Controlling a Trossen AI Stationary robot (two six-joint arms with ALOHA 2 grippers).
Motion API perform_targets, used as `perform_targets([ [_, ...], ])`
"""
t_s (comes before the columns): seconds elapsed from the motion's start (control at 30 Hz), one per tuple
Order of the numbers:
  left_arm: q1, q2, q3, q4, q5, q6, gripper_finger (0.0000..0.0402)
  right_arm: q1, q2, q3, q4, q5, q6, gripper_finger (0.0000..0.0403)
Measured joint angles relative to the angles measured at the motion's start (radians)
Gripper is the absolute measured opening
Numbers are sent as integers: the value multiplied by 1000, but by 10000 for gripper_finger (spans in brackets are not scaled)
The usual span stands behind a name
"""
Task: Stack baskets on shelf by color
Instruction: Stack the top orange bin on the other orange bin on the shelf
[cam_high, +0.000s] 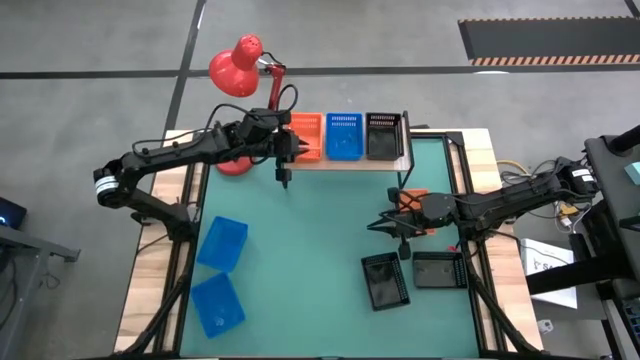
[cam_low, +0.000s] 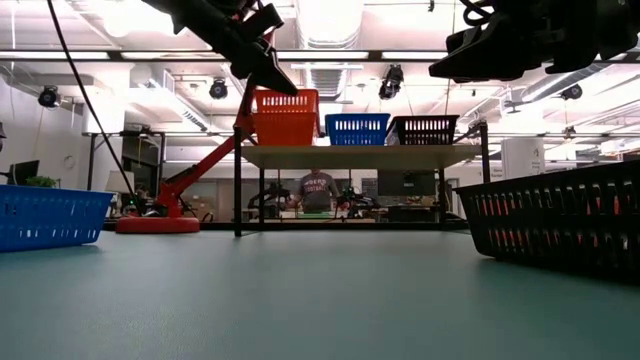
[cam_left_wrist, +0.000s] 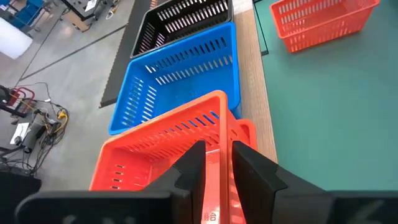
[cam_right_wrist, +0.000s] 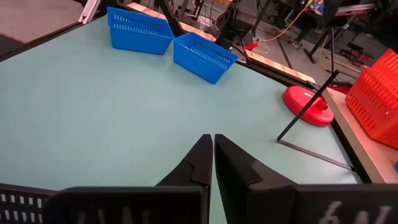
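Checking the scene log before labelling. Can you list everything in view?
orange baskets: 3, orange-red; two nested at the shelf's left end, one on the table by the right arm
blue baskets: 3, blue; one mid-shelf, two on the table's left
black baskets: 3, black; one at the shelf's right end, two on the table's right
shelf: 1, light wood; table's far edge
desk lamp: 1, red; left of the shelf
table: 1, green top
person: 1; in the room behind
left hand: on the top orange basket's rim
right hand: shut, empty, above the table
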Motion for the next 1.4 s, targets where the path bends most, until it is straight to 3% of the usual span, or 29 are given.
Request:
perform_targets([
  [0.67,-23,-56,14,9,0,-82,73,0,0,0,-2,0,4,9],
  [1.07,-22,-35,-18,18,-40,-104,28,0,0,0,-2,0,8,9],
  [1.4,-28,-34,-18,29,-42,-104,24,0,0,0,-2,0,10,9],
])
